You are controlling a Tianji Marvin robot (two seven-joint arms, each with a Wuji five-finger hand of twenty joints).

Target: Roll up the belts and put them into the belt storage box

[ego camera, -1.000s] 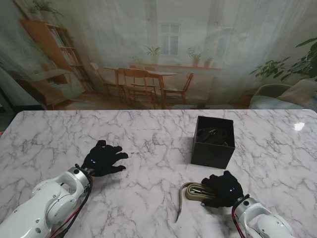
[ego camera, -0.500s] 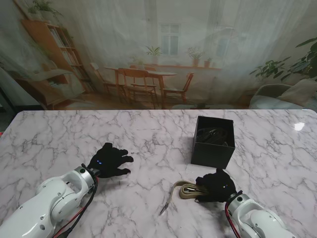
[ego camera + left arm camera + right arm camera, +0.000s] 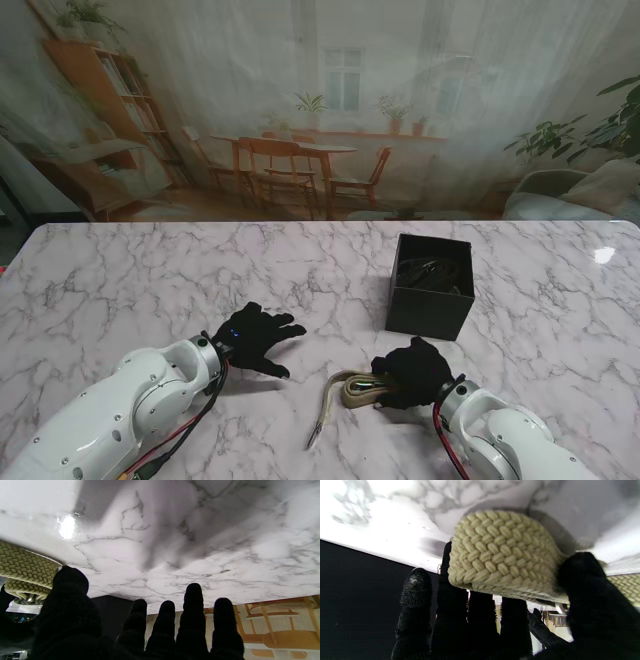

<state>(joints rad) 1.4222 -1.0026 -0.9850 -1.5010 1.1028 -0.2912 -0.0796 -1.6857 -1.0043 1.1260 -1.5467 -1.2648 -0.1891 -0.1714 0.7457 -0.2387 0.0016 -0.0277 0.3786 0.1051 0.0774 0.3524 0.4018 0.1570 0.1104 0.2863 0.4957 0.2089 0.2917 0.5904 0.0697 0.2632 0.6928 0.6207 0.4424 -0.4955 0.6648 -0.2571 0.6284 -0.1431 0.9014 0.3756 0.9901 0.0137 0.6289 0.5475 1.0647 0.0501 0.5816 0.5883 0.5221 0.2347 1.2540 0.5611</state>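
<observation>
A beige woven belt (image 3: 345,390) lies folded on the marble table near me, its loose end (image 3: 318,428) trailing toward the front edge. My right hand (image 3: 410,373) is shut on the folded part; the right wrist view shows the weave (image 3: 500,552) pinched between thumb and fingers (image 3: 452,605). My left hand (image 3: 255,337) hovers open to the left of the belt, fingers spread, not touching it. In the left wrist view the belt (image 3: 25,566) sits beside the thumb. The black belt storage box (image 3: 431,286) stands farther from me, with a dark belt inside.
The marble table (image 3: 120,280) stretches wide on both sides. A painted room backdrop rises behind the far edge. The box's black wall (image 3: 357,592) is close to my right hand's fingers.
My right hand has dragged the belt leftward, its loose end trailing along. My left hand has moved right, toward the belt.
</observation>
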